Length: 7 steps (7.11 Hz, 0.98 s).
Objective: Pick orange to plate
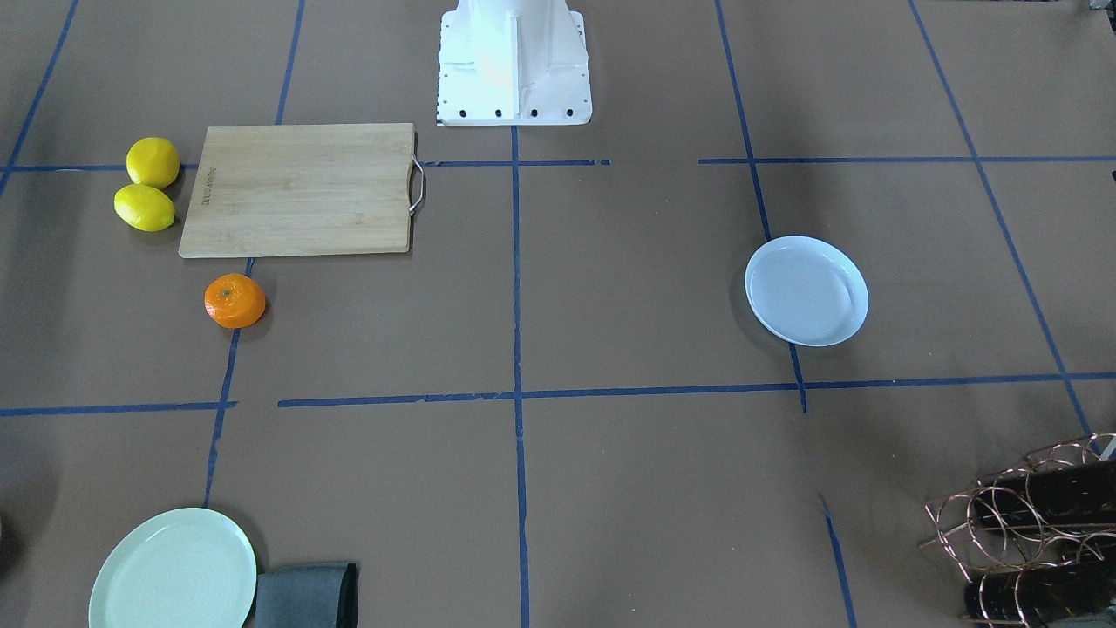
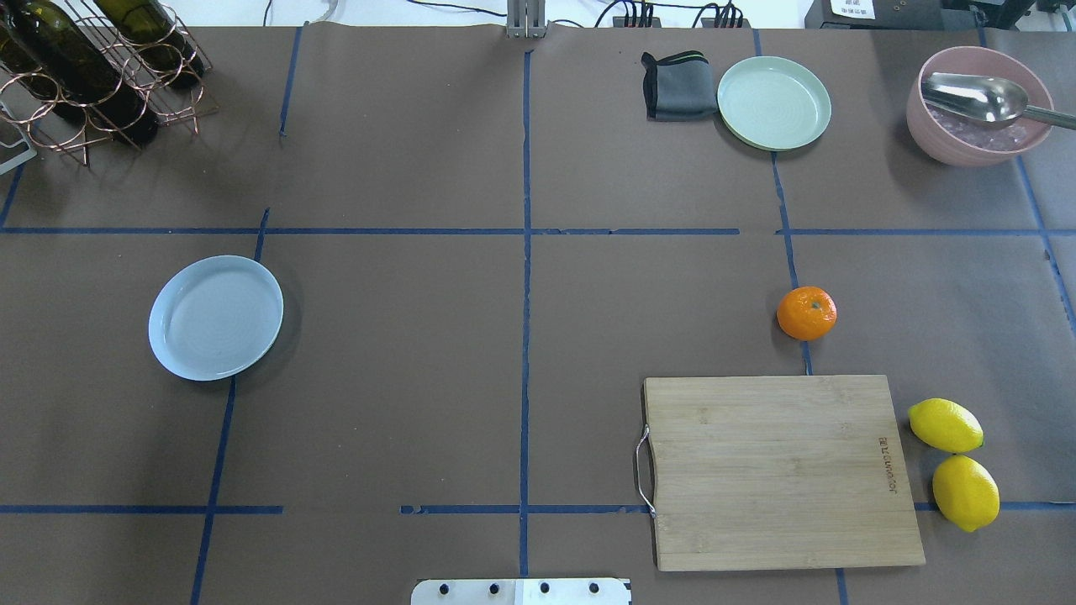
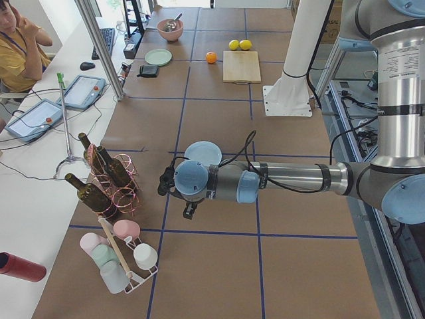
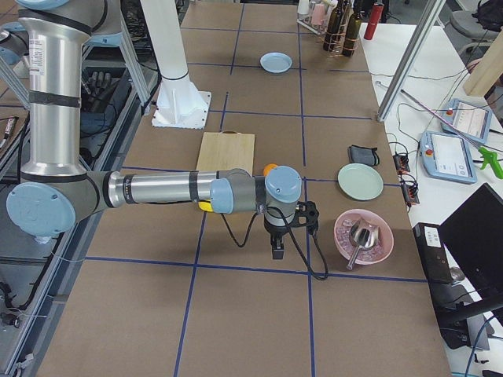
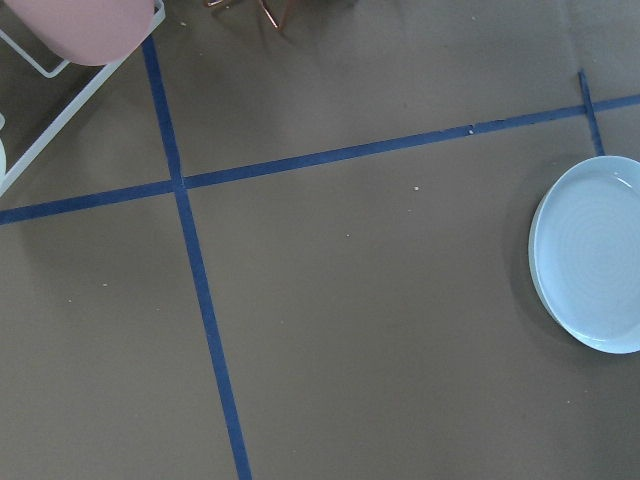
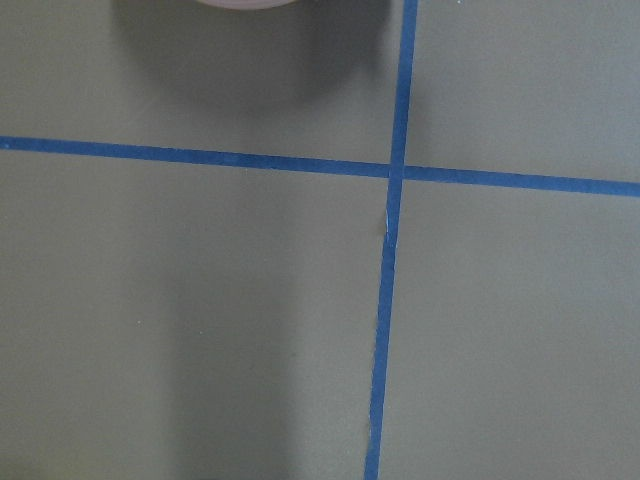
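1. Brown counter (image 2: 403,353): orange (image 2: 806,313) lies on right half, just beyond cutting board (image 2: 777,470).
2. Plate (image 2: 216,317) empty, left half, well apart from orange.
3. Left hand (image 3: 189,212) and right hand (image 4: 277,250) hover off both, likely start pose; whether fingers are apart or together, cannot tell.

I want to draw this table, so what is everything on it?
orange: one, orange, beyond the cutting board.
blue plate: one, pale blue, robot's left side.
cutting board: one, wooden, robot's right side.
lemons: two, yellow, right of board.
green plate: one, pale green, far side.
cloth: one, grey, beside green plate.
bowl: one, pink, far right, holding metal scoop.
wine bottles: several, dark, copper rack, far left.
left gripper: one, black, state unclear.
right gripper: one, black, state unclear.
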Available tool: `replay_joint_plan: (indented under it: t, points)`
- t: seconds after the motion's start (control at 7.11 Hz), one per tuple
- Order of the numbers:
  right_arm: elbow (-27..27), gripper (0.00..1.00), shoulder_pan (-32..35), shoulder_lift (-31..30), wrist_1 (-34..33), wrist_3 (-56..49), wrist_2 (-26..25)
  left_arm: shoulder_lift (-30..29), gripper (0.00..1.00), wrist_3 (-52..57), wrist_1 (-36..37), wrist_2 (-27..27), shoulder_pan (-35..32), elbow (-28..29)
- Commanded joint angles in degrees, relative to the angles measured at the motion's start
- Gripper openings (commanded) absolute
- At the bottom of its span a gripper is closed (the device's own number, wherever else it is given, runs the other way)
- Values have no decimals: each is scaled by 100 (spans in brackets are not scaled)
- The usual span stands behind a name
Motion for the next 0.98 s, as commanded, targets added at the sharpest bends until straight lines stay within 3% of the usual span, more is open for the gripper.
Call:
replay_joint_plan:
  t: [0.0, 0.28, 0.56, 0.84]
  points:
    - [-26, 100, 0, -43, 322, -21, 15, -84, 100, -1123, -955, 128, 406, 219]
    - [-35, 100, -44, -43, 421, -38, 199, -163, 100, -2809, -2616, 1066, 1484, 316]
    - [-26, 100, -306, -26, 421, -30, 234, -233, 100, -4997, -3531, 1873, 2547, 290]
    - [-9, 100, -317, 0, 430, -30, 243, -751, 100, -6207, -3633, 2447, 3367, 412]
